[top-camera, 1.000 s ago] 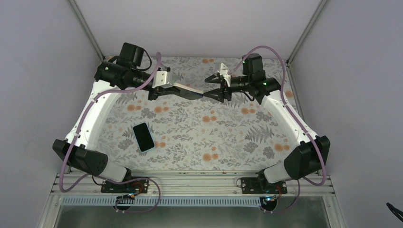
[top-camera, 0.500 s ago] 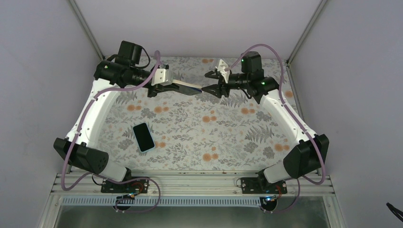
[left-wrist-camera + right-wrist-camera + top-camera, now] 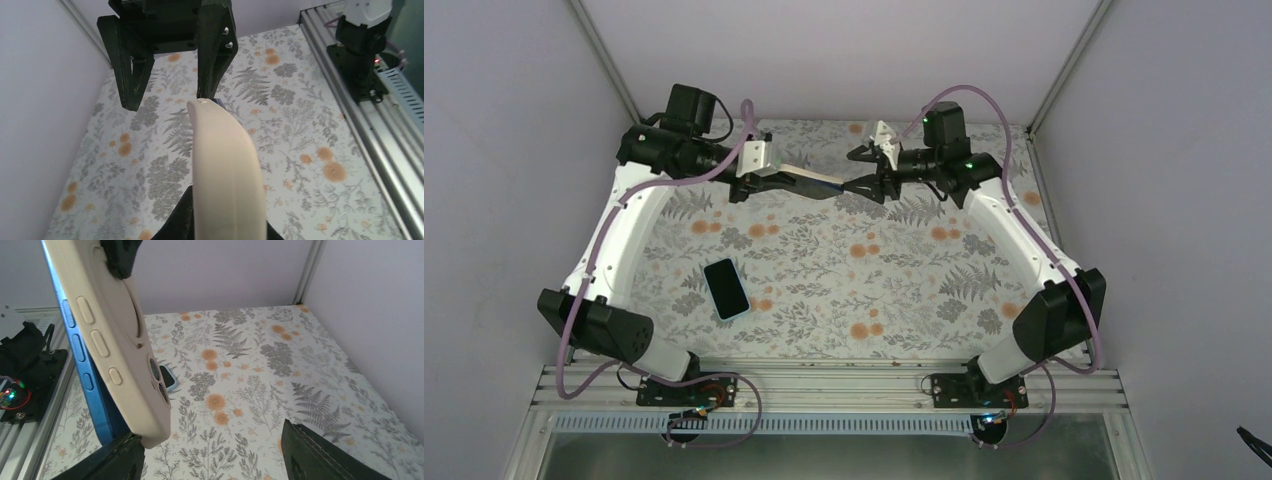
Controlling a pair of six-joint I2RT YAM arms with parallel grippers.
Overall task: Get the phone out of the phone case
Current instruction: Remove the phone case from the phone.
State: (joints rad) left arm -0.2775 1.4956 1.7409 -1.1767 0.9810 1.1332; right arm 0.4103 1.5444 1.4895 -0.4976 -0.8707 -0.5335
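Top external view: the left gripper [image 3: 772, 183] clamps a thin beige-pink rectangular phone case [image 3: 816, 183] aloft at 12 o'clock over the floral table [image 3: 904, 290], with a dark-blue-rimmed phone [image 3: 80, 357] inside it. The right gripper [image 3: 169, 100] gapes wide at the case's free end. The slim pale-blue phone [image 3: 726, 288] lies at 8 o'clock.

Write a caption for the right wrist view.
Left gripper holds the beige phone case, blue phone showing along one edge, before the open right gripper.

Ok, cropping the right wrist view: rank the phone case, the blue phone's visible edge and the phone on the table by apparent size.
1. phone case
2. blue phone, only its edge showing
3. phone on the table, partly hidden
First two are nearest the camera, so real sizes stay unsure.
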